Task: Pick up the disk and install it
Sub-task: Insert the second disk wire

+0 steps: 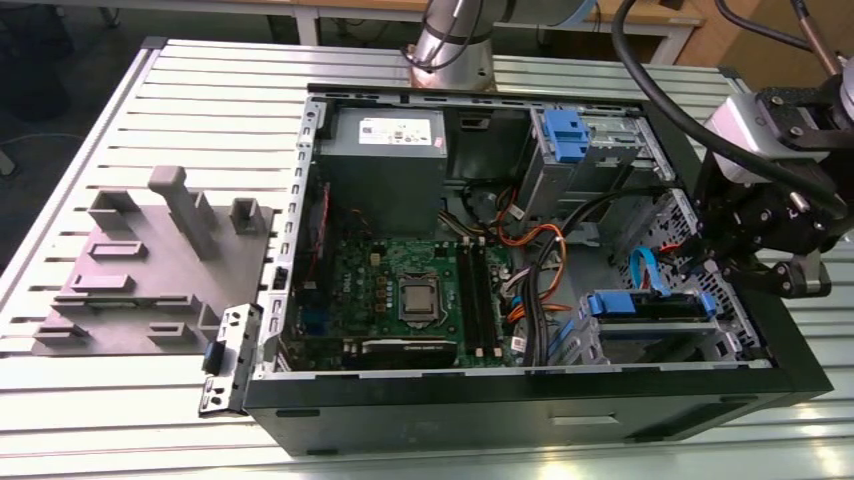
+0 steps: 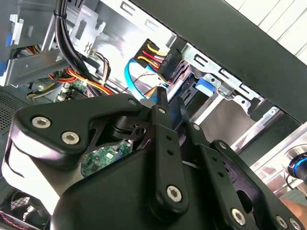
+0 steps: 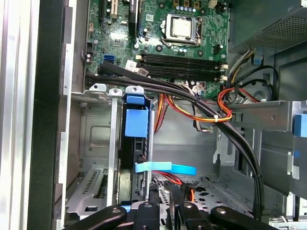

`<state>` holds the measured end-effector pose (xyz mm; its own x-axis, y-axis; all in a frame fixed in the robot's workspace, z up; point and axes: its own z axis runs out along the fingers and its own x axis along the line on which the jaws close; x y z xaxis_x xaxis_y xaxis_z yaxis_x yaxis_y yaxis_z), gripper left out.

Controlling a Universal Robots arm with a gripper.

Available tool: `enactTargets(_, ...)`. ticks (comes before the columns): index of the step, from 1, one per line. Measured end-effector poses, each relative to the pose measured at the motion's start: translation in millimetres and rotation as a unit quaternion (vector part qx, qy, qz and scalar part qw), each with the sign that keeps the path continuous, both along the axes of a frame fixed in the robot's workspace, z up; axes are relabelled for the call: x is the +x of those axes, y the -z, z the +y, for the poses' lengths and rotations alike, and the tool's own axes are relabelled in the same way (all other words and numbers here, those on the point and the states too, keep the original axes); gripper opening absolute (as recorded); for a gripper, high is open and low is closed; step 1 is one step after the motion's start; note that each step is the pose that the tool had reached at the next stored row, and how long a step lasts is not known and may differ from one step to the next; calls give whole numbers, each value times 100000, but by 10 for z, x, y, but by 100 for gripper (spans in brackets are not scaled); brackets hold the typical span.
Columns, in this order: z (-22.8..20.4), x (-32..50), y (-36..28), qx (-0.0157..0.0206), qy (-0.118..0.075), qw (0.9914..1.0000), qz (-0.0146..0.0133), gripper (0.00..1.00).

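The disk (image 1: 647,305) sits on edge in the lower drive cage (image 1: 667,345) at the corner of the open computer case (image 1: 534,395) toward the exterior view's right; in the first wrist view its blue carrier (image 3: 135,122) stands between the cage's metal walls, with a blue flat cable (image 3: 165,167) crossing just beside it. The gripper (image 1: 771,270) hangs at the case wall next to that cage, close to the disk's cabled end; in the first wrist view the gripper (image 3: 163,203) lies just beside the drive's edge; it is partly open, but whether it is grasping anything cannot be told. In the second wrist view a black connector (image 2: 160,60) with yellow and red wires sits just beyond the gripper (image 2: 170,106). The motherboard (image 1: 414,290) lies in the case floor; a grey power-supply box (image 1: 387,140) sits at the far end; a grey fixture plate (image 1: 147,260) rests on the slatted table (image 1: 200,110), well apart.
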<state>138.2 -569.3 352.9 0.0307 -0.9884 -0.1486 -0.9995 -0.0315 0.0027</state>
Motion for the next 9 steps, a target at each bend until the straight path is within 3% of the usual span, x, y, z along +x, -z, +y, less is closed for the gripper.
enactTargets(9, 2, 0, -9, 2, 1, 100000, 0, 24)
